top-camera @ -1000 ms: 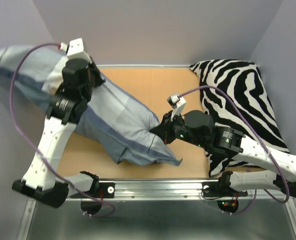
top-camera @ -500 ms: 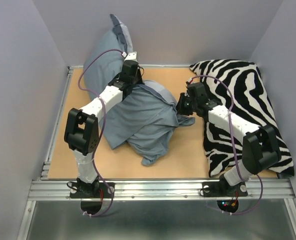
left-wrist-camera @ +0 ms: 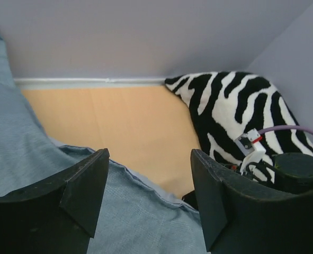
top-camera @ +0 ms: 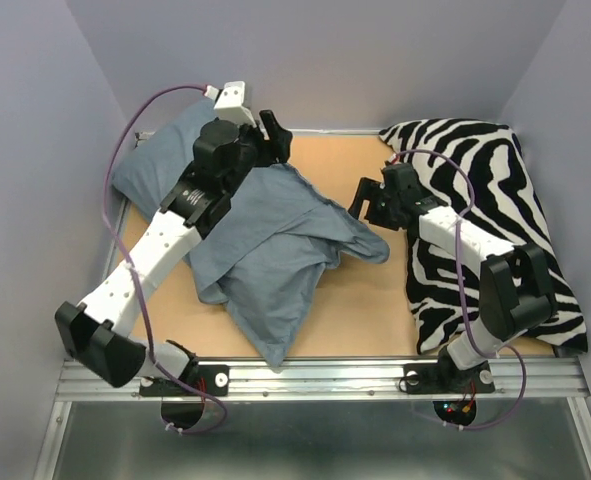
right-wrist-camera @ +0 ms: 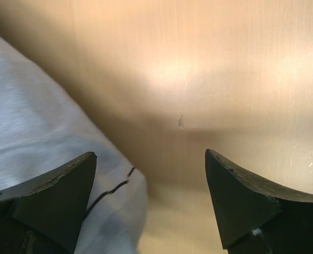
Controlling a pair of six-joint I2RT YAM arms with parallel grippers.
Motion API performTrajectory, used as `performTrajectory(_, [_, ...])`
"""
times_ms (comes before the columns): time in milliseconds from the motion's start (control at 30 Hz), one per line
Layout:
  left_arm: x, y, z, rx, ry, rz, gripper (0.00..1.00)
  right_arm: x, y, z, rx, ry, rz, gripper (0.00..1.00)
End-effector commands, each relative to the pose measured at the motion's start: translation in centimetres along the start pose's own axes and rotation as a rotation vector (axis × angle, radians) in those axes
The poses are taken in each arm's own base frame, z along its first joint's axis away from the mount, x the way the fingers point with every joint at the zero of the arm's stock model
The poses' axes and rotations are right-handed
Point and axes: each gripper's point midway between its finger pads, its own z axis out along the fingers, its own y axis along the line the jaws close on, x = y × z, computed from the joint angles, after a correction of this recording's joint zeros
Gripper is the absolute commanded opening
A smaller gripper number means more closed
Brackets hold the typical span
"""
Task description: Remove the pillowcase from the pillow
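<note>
The dusty blue pillowcase [top-camera: 275, 240] lies crumpled across the wooden table, from a plump bulge at the back left [top-camera: 155, 165] to a point near the front edge. The pillow is hidden; no white shows. My left gripper [top-camera: 273, 135] hovers open over the case's back edge, and in the left wrist view the fabric [left-wrist-camera: 29, 159] lies at the left and bottom, with bare wood beyond. My right gripper [top-camera: 367, 203] stands open just behind the case's right corner. The right wrist view shows it [right-wrist-camera: 150, 156] over bare wood, with that corner [right-wrist-camera: 34, 132] beside the left finger.
A black-and-white zebra-striped cushion [top-camera: 485, 180] fills the right side of the table and shows in the left wrist view [left-wrist-camera: 225, 106]. Grey walls close in the back and both sides. Bare wood [top-camera: 375, 290] shows between the case and the cushion.
Both grippers have opened and let go of the fabric. The pillowcase has dropped from against the back wall and spread flatter, its bulge now at the back left. The left arm swung to the right.
</note>
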Motion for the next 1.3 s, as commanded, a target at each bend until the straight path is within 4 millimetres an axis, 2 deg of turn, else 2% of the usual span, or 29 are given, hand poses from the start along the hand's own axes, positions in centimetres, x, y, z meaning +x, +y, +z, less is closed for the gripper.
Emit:
performTrajectory(0, [1.0,1.9,-2.5,-0.106,0.001,0.02,0.73,-5.4,3.2,-3.9,-0.081,-0.161,-0.019,0.89])
performTrajectory(33, [1.3,3.2,-3.1,-0.184,-0.006,0.018,0.73,-5.7,3.3,-4.4,-0.083,-0.176,-0.023,0.89])
performTrajectory(67, [1.5,3.8,-4.1,-0.217,-0.006,0.011,0.73,-6.5,3.9,-5.9,-0.099,-0.208,-0.025,0.9])
performTrajectory(100, [3.9,4.7,-4.8,-0.257,0.052,0.015,0.72,-6.8,3.8,-6.5,-0.093,-0.222,-0.028,0.9])
performTrajectory(133, [4.7,5.5,-5.3,-0.297,0.061,0.017,0.72,-7.2,4.0,-7.3,-0.097,-0.239,-0.036,0.91])
performTrajectory(167, [5.5,5.7,-5.8,-0.302,0.08,0.024,0.72,-7.7,4.4,-8.6,-0.109,-0.265,-0.043,0.92])
performTrajectory(200, [7.4,5.7,-6.8,-0.293,0.115,0.041,0.72,-8.0,4.5,-9.4,-0.112,-0.275,-0.05,0.92])
performTrajectory(267, [8.4,5.6,-8.0,-0.271,0.134,0.048,0.73,-8.1,5.4,-10.7,-0.153,-0.279,-0.059,0.93])
performTrajectory(300, [10.3,6.1,-8.4,-0.269,0.174,0.063,0.73,-7.3,6.5,-11.7,-0.222,-0.252,-0.07,0.93])
performTrajectory(367, [12.1,6.0,-9.0,-0.244,0.219,0.074,0.73,-5.8,8.0,-12.4,-0.313,-0.201,-0.086,0.93])
performTrajectory(433, [12.9,6.1,-9.2,-0.249,0.235,0.085,0.74,-4.4,8.6,-12.8,-0.334,-0.185,-0.111,0.94])
performTrajectory(467, [13.3,6.2,-9.1,-0.251,0.245,0.091,0.74,-2.9,10.2,-13.0,-0.361,-0.164,-0.14,0.94])
performTrajectory(533, [14.0,6.5,-8.8,-0.265,0.262,0.101,0.74,-1.1,11.8,-12.6,-0.363,-0.146,-0.173,0.95])
performTrajectory(567, [14.6,6.5,-8.6,-0.268,0.28,0.115,0.74,1.5,14.0,-12.9,-0.398,-0.109,-0.218,0.95])
performTrajectory(633, [14.6,6.6,-8.4,-0.28,0.28,0.126,0.74,3.2,14.9,-12.2,-0.368,-0.1,-0.238,0.95])
performTrajectory(667, [14.7,6.6,-8.3,-0.281,0.283,0.127,0.74,5.2,15.4,-11.5,-0.369,-0.061,-0.258,0.95])
performTrajectory(700, [14.7,6.5,-8.0,-0.274,0.283,0.135,0.74,5.2,14.9,-10.9,-0.329,-0.081,-0.254,0.95])
performTrajectory(767, [14.9,5.7,-7.4,-0.23,0.29,0.146,0.74,6.6,14.1,-9.7,-0.311,-0.052,-0.231,0.95])
performTrajectory(867, [15.2,5.2,-6.9,-0.202,0.297,0.152,0.73,8.0,13.9,-8.9,-0.316,-0.035,-0.226,0.95])
performTrajectory(933, [15.6,5.5,-6.3,-0.224,0.314,0.172,0.64,9.0,13.4,-7.9,-0.3,-0.014,-0.223,0.95])
performTrajectory(967, [15.8,5.6,-6.1,-0.235,0.321,0.179,0.51,9.4,13.3,-7.6,-0.296,-0.007,-0.225,0.93])
performTrajectory(1033, [15.0,5.7,-5.9,-0.253,0.305,0.18,0.4,9.9,12.7,-6.8,-0.279,-0.002,-0.211,0.88])
performTrajectory(1067, [14.7,5.6,-5.8,-0.255,0.297,0.177,0.32,10.2,12.6,-6.5,-0.276,0.001,-0.211,0.84])
performTrajectory(1100, [13.9,5.3,-5.8,-0.255,0.283,0.175,0.21,10.1,12.5,-6.4,-0.273,-0.005,-0.205,0.8])
performTrajectory(1133, [13.4,5.4,-5.8,-0.267,0.272,0.176,0.15,10.4,12.1,-6.2,-0.263,-0.001,-0.196,0.75])
performTrajectory(1167, [12.8,5.3,-5.7,-0.273,0.261,0.175,0.1,10.4,12.0,-6.2,-0.258,-0.004,-0.192,0.61])
performTrajectory(1233, [11.2,5.4,-5.9,-0.302,0.231,0.177,0.07,9.9,11.6,-6.6,-0.247,-0.031,-0.182,0.49])
performTrajectory(1267, [10.6,5.4,-5.9,-0.31,0.221,0.179,0.06,10.1,11.0,-6.7,-0.235,-0.034,-0.18,0.38])
